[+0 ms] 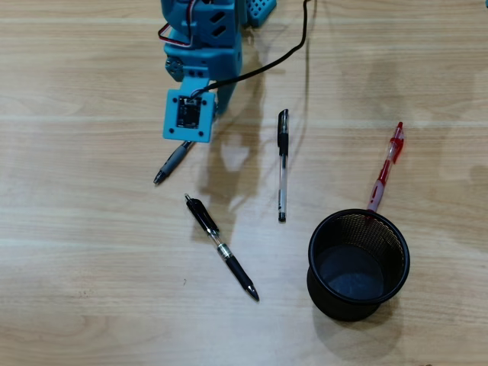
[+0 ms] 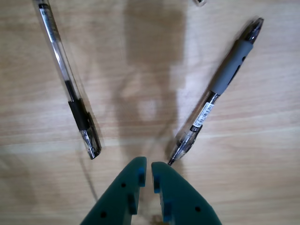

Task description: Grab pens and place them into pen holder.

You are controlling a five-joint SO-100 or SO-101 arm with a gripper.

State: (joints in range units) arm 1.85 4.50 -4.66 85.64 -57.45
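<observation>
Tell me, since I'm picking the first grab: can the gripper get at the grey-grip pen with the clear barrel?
Probably yes. The gripper, jaws nearly closed, hangs beside the grey-grip pen, which lies alone on bare wooden table; it must open first.

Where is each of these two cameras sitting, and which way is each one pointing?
Overhead view: fixed above the wooden table, looking straight down on four pens and the pen holder; the blue arm enters from the top edge.
Wrist view: rides on the arm, looking down at the tabletop past the gripper, whose nearly closed fingers enter from the bottom edge.
Shared: the grey-grip pen beside the gripper and the capped black pen appear in both.
</observation>
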